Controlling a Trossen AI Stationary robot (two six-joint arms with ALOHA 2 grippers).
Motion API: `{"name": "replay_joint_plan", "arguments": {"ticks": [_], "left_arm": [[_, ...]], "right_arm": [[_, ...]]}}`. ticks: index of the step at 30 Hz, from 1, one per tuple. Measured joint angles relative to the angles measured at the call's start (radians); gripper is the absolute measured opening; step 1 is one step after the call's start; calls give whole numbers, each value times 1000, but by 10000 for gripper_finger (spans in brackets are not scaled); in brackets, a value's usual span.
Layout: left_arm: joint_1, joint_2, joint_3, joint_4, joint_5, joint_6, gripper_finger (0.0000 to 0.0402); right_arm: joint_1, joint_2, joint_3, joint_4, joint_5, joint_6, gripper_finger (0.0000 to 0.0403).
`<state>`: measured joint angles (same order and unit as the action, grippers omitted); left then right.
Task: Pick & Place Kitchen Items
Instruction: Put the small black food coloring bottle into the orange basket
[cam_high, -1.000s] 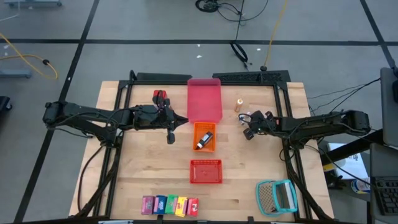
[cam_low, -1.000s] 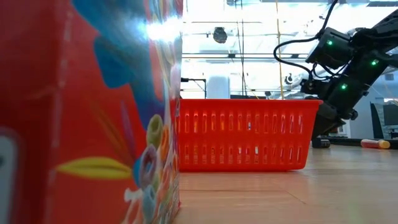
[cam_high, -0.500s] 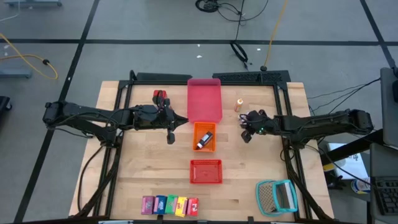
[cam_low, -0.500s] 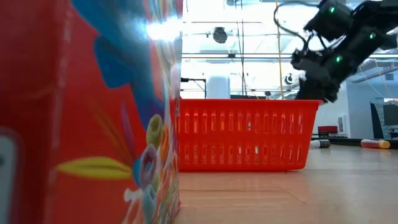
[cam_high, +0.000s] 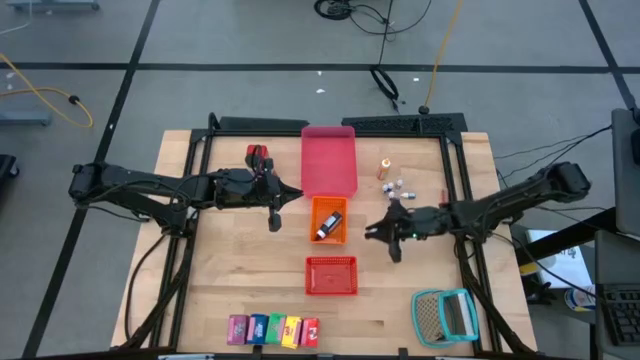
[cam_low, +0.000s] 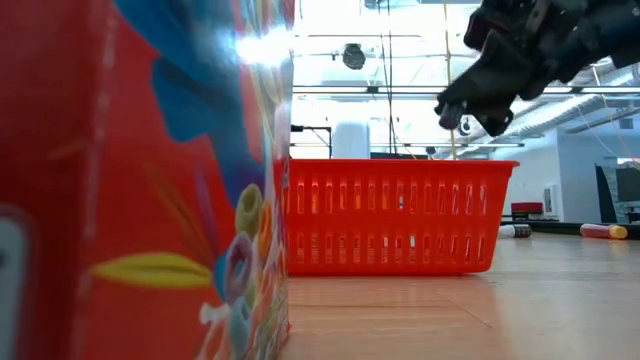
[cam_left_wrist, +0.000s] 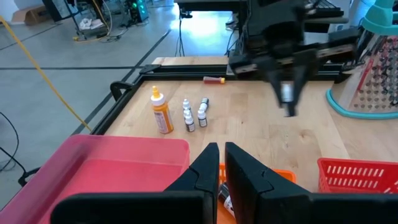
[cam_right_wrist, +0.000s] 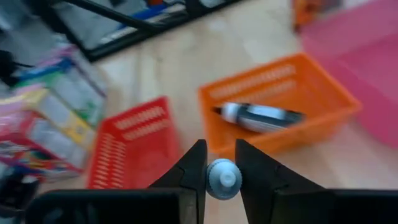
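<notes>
1. The right gripper (cam_right_wrist: 222, 167) hangs above the table beside the orange basket (cam_high: 328, 219), fingers clamped on a tiny white-capped bottle (cam_right_wrist: 223, 178).
2. The left gripper (cam_left_wrist: 219, 163), fingers together, waits near the pink tray (cam_high: 329, 160).

2 slim dark jointed arms (cam_high: 150, 188) with black cables, each with a 2-fingered pincer (cam_right_wrist: 213, 167)

No words, brands or numbers can be read anywhere. The big red carton (cam_low: 140, 180) close to the low camera shows only colourful ring-shaped pictures, perhaps cereal artwork, and the small cartons' (cam_high: 273, 329) printing is too tiny.
</notes>
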<state>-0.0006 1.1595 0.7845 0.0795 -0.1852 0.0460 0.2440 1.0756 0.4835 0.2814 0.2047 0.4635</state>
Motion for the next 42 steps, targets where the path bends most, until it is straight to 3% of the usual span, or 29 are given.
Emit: {"name": "replay_joint_plan", "arguments": {"ticks": [7,16,22,42], "left_arm": [[0,0,0,0,0,-2,31],[0,0,0,0,0,-5,31],[0,0,0,0,0,-5,31],[0,0,0,0,0,-6,31]], "right_arm": [[68,142,5,204,-2,-12,56],[88,319,136,215,-78,-59,56],[94,401,202,211,-73,-105,56],[-103,465,249,190,-49,-187,56]]}}
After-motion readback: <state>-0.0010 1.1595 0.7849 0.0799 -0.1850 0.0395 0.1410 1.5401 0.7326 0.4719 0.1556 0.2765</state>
